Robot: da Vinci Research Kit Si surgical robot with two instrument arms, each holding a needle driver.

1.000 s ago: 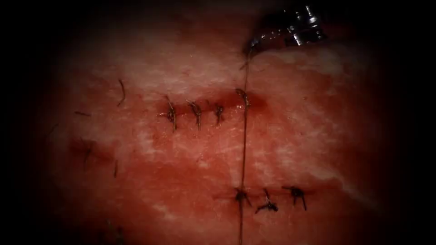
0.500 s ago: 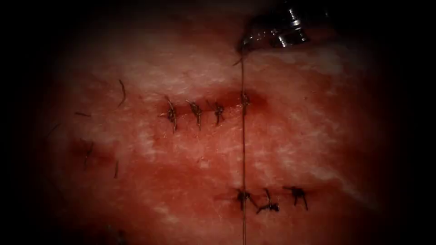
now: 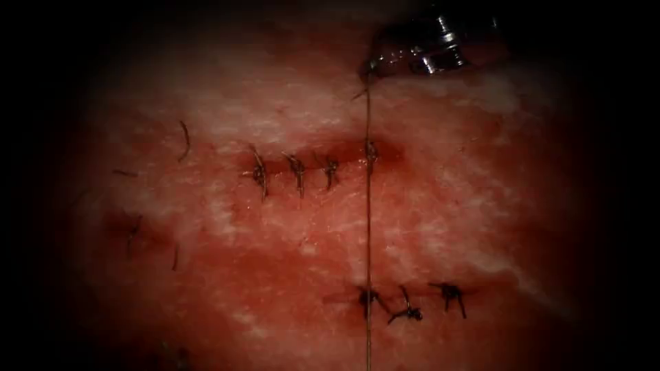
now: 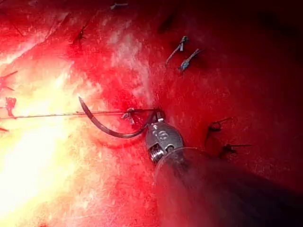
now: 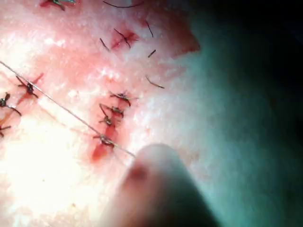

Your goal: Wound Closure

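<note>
The right tool (image 3: 369, 67) reaches in over the far edge of the tissue (image 3: 289, 227), its jaws shut on the thread (image 3: 368, 220). The thread runs taut from the jaws down through the newest knot (image 3: 371, 148) at the right end of the upper cut (image 3: 350, 152) and off the near edge. A short tail (image 3: 358, 93) sticks out below the jaws. The left tool (image 4: 155, 116) is shut on the curved needle (image 4: 111, 131) near its tail. The needle lies free above the tissue, its tip (image 4: 80, 99) bare. The thread (image 4: 57, 114) stretches away from these jaws.
Three finished stitches (image 3: 297, 168) sit left of the newest knot on the upper cut. A second row of three stitches (image 3: 407, 310) closes a lower cut. Cut ends of thread (image 3: 184, 139) lie on the tissue at the left. Red fluid stains the surface.
The right tool shifted a little left with the thread. The loose knot at the upper cut's right end drew down small against the tissue. Little has moved in the last half second.
</note>
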